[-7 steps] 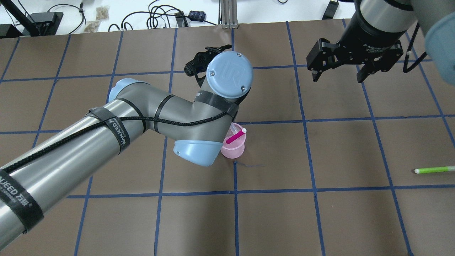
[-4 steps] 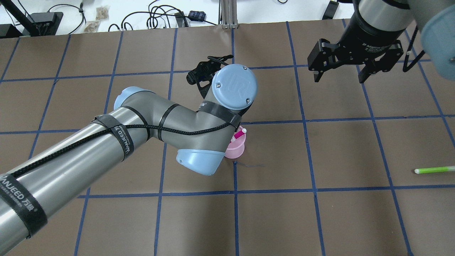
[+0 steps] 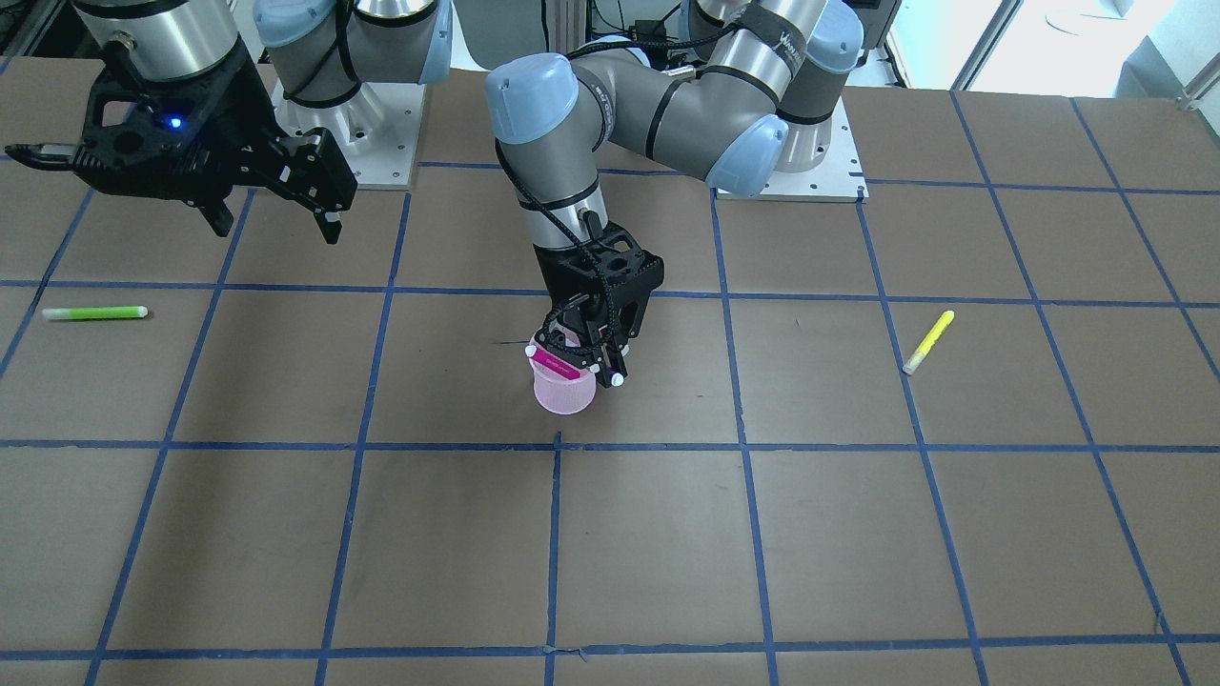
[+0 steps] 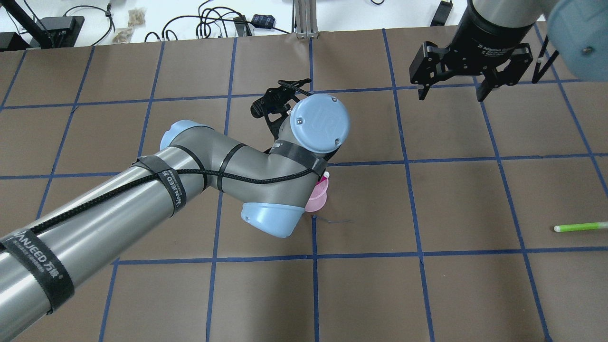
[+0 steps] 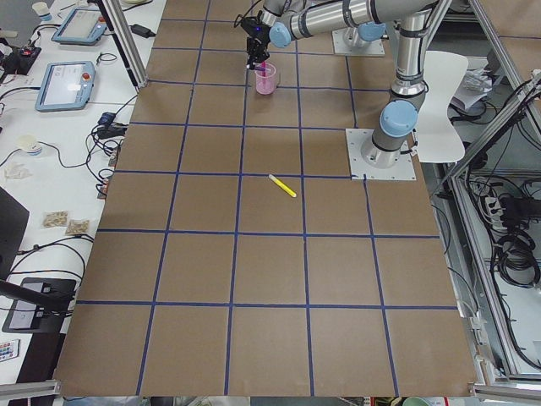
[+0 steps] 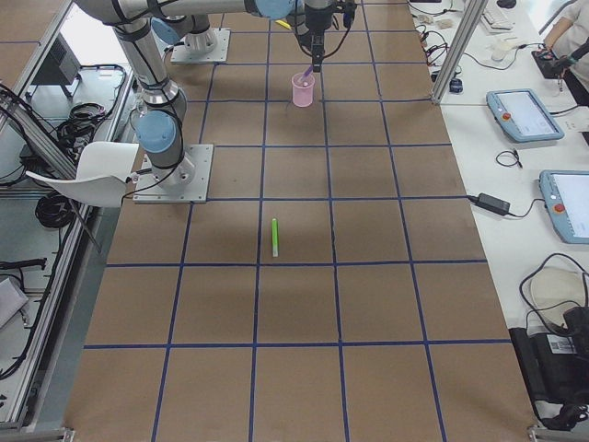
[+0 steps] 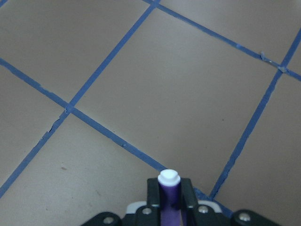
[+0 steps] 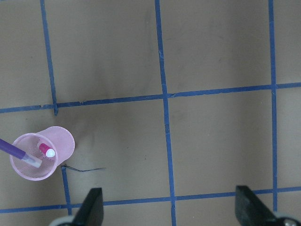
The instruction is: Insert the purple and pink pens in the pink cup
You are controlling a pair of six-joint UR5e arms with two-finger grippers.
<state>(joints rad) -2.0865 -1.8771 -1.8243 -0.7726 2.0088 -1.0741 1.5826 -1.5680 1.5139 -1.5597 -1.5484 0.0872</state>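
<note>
Just above the translucent pink plastic cup (image 3: 564, 395), the left gripper (image 3: 588, 354) points down with its two black fingers (image 7: 187, 192) pressed together on the purple pen with the white end cap (image 8: 13, 149). The wrist view shows that cap poking out between the pads. The purple pen hangs tilted, and in the right wrist view its pale lower end lies over the mouth of the cup; how deep it reaches inside, I cannot tell. The magenta-pink pen with a white tip (image 3: 556, 364) already leans inside the cup, its upper end against the rim and close under the left gripper. The cup stands upright near a crossing of blue tape lines on the brown paper-covered table (image 3: 858, 534). Well apart from it, the right gripper (image 4: 450, 97) hangs above the table with its jaws spread wide, holding and touching nothing. A light-green pen (image 3: 95, 312) lies flat on the table on the right arm's side, and a yellow pen (image 3: 928, 341) lies flat on the left arm's side, both far from the cup.
</note>
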